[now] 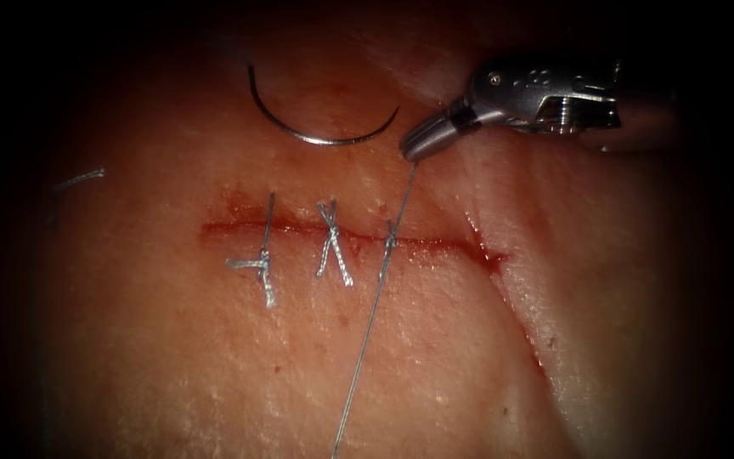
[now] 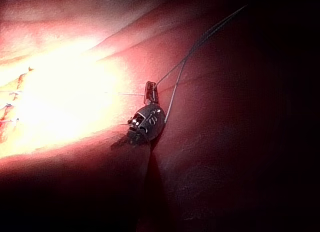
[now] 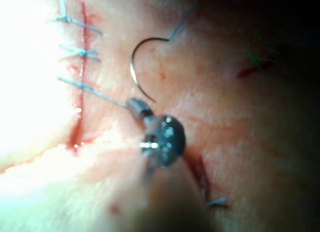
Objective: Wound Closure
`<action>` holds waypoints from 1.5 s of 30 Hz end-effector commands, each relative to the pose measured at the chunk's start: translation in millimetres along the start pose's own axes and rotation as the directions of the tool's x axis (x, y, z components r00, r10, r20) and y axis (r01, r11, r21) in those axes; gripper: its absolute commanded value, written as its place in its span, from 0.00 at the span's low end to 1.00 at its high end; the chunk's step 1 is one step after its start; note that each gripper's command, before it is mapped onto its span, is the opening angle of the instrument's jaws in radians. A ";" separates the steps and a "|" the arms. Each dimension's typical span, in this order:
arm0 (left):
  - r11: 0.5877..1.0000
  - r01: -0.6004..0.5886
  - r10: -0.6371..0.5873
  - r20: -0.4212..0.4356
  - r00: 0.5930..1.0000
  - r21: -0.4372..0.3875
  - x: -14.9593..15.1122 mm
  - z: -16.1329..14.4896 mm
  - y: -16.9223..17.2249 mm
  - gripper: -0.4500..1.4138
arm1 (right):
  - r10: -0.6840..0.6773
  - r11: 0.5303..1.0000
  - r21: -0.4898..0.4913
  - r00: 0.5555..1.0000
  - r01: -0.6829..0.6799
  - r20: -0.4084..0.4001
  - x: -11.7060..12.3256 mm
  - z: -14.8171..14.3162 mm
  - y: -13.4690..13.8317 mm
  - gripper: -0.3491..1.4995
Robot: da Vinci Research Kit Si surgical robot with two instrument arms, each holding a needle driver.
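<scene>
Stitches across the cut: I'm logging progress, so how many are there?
3. Left stitch and middle stitch have short cut ends; the right stitch still carries long thread held by the right end effector.

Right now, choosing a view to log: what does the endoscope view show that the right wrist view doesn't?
Endoscope view: the thread runs taut from the right tool, jaws shut on it, across the cut and downward. Right wrist view: thread trailing from the needle, and cut ends of thread away from the cut. Both: three stitches, and the needle lying free on the tissue. The left tool grips thread in its own wrist view.
</scene>
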 end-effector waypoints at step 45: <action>0.983 -0.132 0.123 0.076 0.990 0.127 8.4 -4.6 -25.6 0.00 | 0.171 0.815 -0.524 0.966 -0.248 -0.193 7.3 -9.1 -8.5 0.89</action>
